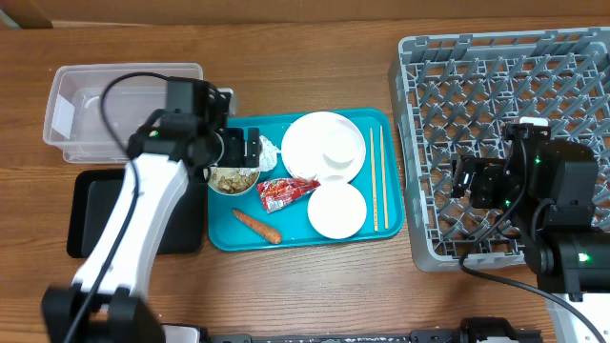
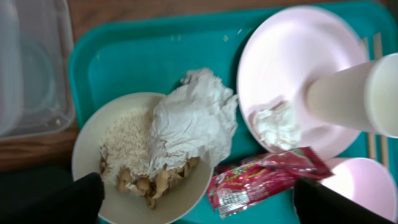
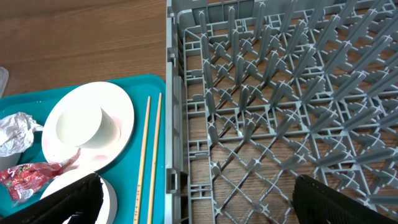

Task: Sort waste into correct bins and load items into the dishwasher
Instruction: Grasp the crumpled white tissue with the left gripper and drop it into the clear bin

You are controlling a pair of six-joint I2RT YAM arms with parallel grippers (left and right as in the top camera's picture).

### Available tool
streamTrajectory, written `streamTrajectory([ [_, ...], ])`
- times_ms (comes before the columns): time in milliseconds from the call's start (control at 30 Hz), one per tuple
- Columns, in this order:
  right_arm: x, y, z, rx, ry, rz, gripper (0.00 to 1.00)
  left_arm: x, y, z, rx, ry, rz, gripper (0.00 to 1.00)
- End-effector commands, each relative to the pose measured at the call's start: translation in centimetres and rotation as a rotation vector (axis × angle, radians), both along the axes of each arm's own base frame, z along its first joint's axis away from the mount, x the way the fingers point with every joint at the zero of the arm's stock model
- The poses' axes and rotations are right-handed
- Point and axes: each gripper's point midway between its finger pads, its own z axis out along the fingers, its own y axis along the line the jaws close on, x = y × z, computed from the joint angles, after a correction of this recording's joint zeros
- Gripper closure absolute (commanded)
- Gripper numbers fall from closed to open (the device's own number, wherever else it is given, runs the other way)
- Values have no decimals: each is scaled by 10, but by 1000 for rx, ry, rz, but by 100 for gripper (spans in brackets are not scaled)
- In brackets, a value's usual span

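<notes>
A teal tray (image 1: 221, 233) holds a white plate (image 1: 310, 143) with a small white cup (image 1: 340, 149) on it, a smaller white dish (image 1: 336, 210), chopsticks (image 1: 378, 179), a red wrapper (image 1: 286, 192), a carrot piece (image 1: 257, 225) and a bowl (image 1: 233, 179). In the left wrist view the bowl (image 2: 93, 155) holds rice scraps (image 2: 127, 134) and the crumpled tissue (image 2: 193, 121). My left gripper (image 2: 199, 202) is open and empty above the bowl and wrapper (image 2: 261, 180). My right gripper (image 3: 199, 199) is open and empty over the left edge of the grey rack (image 3: 280, 93).
A clear tub (image 1: 105, 110) stands at the back left, with a black tray (image 1: 95, 214) in front of it. The grey rack (image 1: 505, 124) fills the right side. A small white scrap (image 2: 277, 127) lies on the plate (image 2: 292, 62) by the cup (image 2: 354, 93).
</notes>
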Motion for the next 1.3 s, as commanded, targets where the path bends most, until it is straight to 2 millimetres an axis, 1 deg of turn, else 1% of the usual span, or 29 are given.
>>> streamTrajectory([
  [0, 2, -2, 15, -4, -38, -13, 0, 5, -2, -26, -9, 83, 29, 10],
  [33, 2, -2, 15, -4, -38, -13, 0, 5, -3, -35, -10, 107, 30, 12],
  [133, 2, -2, 14, -4, -37, -13, 0, 3, -3, -53, -5, 158, 30, 14],
  [267, 2, -2, 13, -4, -33, -13, 0, 7, -2, -69, 6, 182, 33, 14],
  [333, 2, -2, 10, -4, -22, -13, 0, 9, -2, -76, 7, 190, 33, 21],
  [367, 3, -2, 9, -4, -16, -12, 0, 9, -2, -80, 8, 196, 33, 29],
  [433, 5, -3, 5, -4, -3, -13, 0, 11, -2, -83, 7, 195, 33, 52],
  [467, 6, -2, 3, -4, 6, -12, 0, 13, -3, -82, 6, 187, 33, 72],
  [533, 7, -2, 1, -4, 12, -12, 0, 14, -3, -82, 6, 183, 33, 86],
  [567, 7, -3, 1, -4, 14, -13, 0, 14, -3, -82, 6, 183, 33, 96],
  [667, 8, -3, 0, -7, 15, -16, 0, 16, -2, -79, 6, 180, 33, 96],
  [700, 7, -4, 0, -12, 16, -21, 0, 17, -3, -75, 5, 176, 33, 96],
  [767, 7, -6, 0, -16, 16, -26, 0, 23, -3, -59, 2, 156, 34, 96],
  [833, 7, -6, 0, -16, 16, -26, 0, 32, -3, -34, 4, 112, 33, 96],
  [867, 7, -6, 0, -16, 16, -26, 0, 40, 1, -13, 25, 67, 43, 96],
  [900, 7, -6, 0, -16, 16, -26, 0, 45, 4, -1, 40, 38, 53, 96],
  [967, 7, -6, 0, -16, 16, -26, 0, 56, 13, 27, 85, -33, 81, 96],
  [1033, 7, -6, 0, -16, 16, -26, 0, 70, 29, 55, 144, -114, 132, 96],
  [1100, 7, -6, 0, -16, 16, -26, 0, 79, 39, 69, 153, -153, 163, 96],
  [1167, 8, -6, 0, -16, 16, -26, 0, 86, 48, 79, 148, -188, 189, 96],
  [1200, 8, -6, 0, -16, 15, -26, 0, 95, 60, 86, 145, -226, 220, 96],
  [1267, 8, -6, 0, -16, 15, -26, 0, 103, 81, 90, 169, -260, 273, 96],
])
